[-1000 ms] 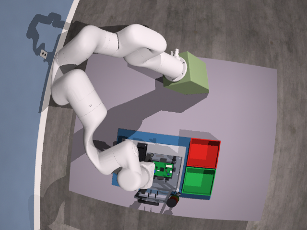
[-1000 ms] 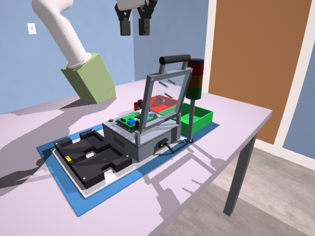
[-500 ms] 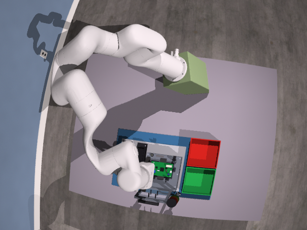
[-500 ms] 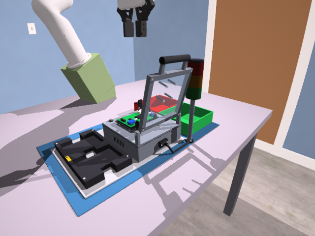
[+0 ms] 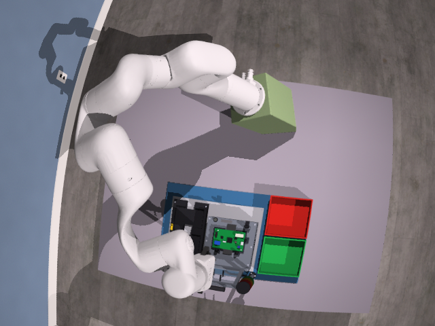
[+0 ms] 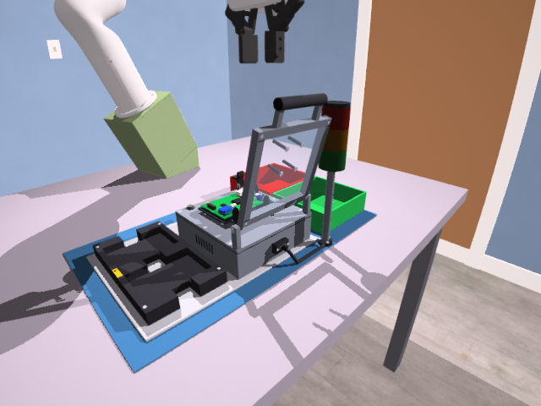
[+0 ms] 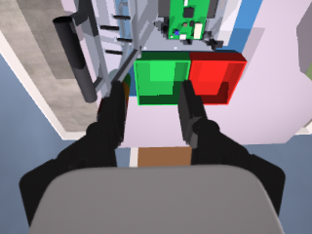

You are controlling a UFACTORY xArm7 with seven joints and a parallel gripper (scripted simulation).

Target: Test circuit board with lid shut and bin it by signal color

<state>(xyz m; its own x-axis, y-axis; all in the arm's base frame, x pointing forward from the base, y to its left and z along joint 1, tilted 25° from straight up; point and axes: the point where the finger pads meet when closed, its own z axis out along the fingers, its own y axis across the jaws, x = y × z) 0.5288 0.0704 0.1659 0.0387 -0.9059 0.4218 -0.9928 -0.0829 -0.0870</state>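
Observation:
The green circuit board (image 5: 229,240) lies face up on the tester's plate, also seen in the side view (image 6: 225,205) and the wrist view (image 7: 187,19). The tester's lid (image 6: 284,172) stands open and nearly upright, with its black handle (image 6: 300,101) at the top. My gripper (image 6: 260,47) hangs high above the handle, fingers partly apart and empty. In the wrist view (image 7: 152,104) the handle (image 7: 73,58) lies to the left of the fingers. The signal tower (image 6: 334,136) beside the tester looks dark, with no lamp lit. The black tray (image 6: 152,271) has both pockets empty.
The red bin (image 5: 287,216) and green bin (image 5: 281,256) stand side by side past the tester; both show in the wrist view, green (image 7: 161,78) and red (image 7: 214,78). The arm's green base block (image 5: 268,105) sits at the far side of the table.

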